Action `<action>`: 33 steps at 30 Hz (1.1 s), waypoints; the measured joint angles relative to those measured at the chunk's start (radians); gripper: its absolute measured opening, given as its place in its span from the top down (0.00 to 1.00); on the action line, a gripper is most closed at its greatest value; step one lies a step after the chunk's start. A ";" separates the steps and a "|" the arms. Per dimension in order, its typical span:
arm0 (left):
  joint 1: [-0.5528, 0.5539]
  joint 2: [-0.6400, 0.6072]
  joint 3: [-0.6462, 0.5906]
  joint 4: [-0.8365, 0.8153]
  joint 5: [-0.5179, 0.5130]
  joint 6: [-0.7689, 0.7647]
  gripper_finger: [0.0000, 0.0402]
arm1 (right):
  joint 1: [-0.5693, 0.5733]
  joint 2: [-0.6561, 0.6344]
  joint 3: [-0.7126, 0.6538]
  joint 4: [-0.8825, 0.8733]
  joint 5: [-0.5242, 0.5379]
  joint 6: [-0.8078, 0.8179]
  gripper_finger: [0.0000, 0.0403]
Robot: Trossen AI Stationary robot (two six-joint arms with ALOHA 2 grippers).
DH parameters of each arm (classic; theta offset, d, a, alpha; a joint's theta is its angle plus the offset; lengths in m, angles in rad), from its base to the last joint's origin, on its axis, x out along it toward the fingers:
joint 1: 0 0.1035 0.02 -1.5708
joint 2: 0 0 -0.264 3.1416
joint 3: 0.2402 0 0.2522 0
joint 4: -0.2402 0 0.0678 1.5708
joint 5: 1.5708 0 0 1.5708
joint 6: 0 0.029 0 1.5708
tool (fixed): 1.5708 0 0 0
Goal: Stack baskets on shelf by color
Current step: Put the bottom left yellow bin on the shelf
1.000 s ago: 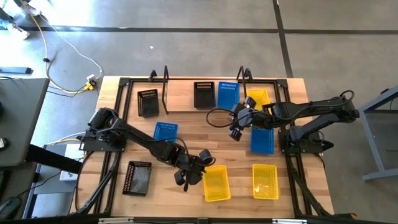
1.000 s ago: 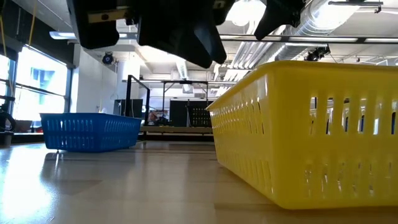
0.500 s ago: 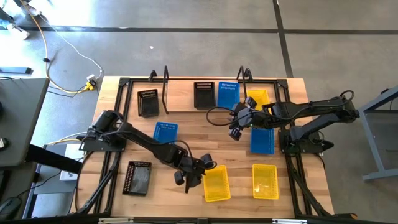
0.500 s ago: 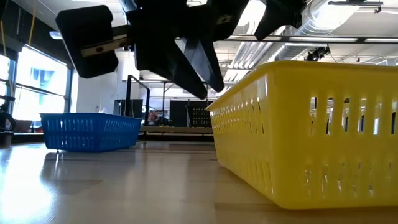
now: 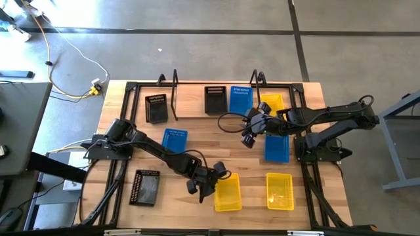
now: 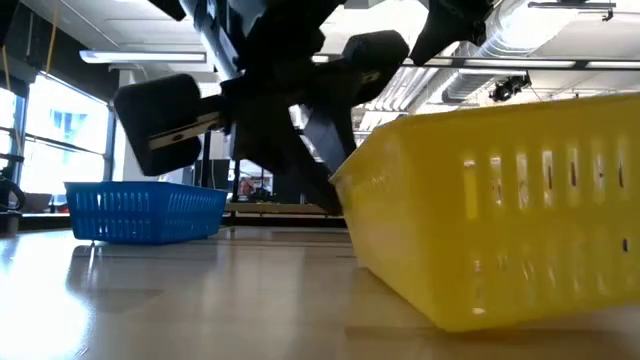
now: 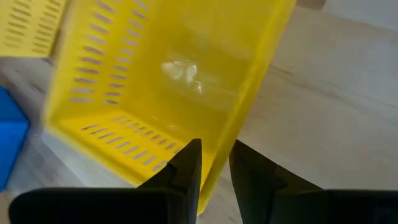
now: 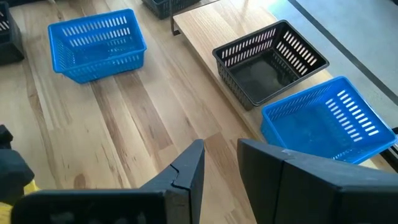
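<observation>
A yellow basket (image 5: 228, 194) lies at the table's near middle, tipped in the low view (image 6: 500, 210). My left gripper (image 5: 211, 187) is down at its left wall near the far corner. Its fingers stand open a little, one on each side of that wall (image 7: 217, 168). My right gripper (image 5: 248, 139) hangs open and holding nothing (image 8: 221, 168) above the table's middle, just near of the shelf (image 8: 193, 25). A black basket (image 5: 215, 99) and a blue basket (image 5: 240, 99) sit side by side on the shelf plank. My left gripper straddles the yellow basket's left wall (image 7: 227, 140) near its far corner, one finger (image 7: 186, 171) inside and one (image 7: 252, 177) outside. The fingers slant down from the table's far left. The basket is tipped, one bottom edge on the table and its other side raised.
A second yellow basket (image 5: 279, 191) lies right of the tipped one. Blue baskets (image 5: 276, 147) lie at mid-table (image 5: 174, 138) and under the right arm. Black baskets lie at near left (image 5: 146, 187) and far left (image 5: 156, 108). Another yellow one (image 5: 271, 103) sits by the shelf's right end.
My left gripper has come down over the yellow basket's left wall, rolling a little as it sank; its finger gap looks the same. The basket, flat on the table before, has tipped, with the side away from the gripper lifted. My right arm has kept still.
</observation>
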 joint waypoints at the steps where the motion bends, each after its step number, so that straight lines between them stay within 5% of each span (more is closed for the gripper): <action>1: 0.000 0.000 0.000 -0.005 -0.012 -0.015 0.82 | 0.000 0.000 0.000 0.000 0.000 0.000 0.79; 7: -0.003 -0.001 0.000 -0.001 -0.057 -0.142 0.83 | 0.000 0.000 0.000 -0.001 0.000 0.019 0.79; 14: -0.005 -0.013 0.000 -0.020 -0.091 -0.401 0.98 | 0.000 0.000 0.000 -0.003 0.000 0.024 0.79; 23: -0.014 -0.059 0.001 -0.067 -0.125 -0.671 0.99 | 0.000 0.000 0.000 -0.009 0.039 0.014 0.79; 33: -0.008 -0.162 0.001 -0.214 -0.297 -1.115 1.00 | -0.048 0.000 0.000 -0.015 0.100 0.023 0.79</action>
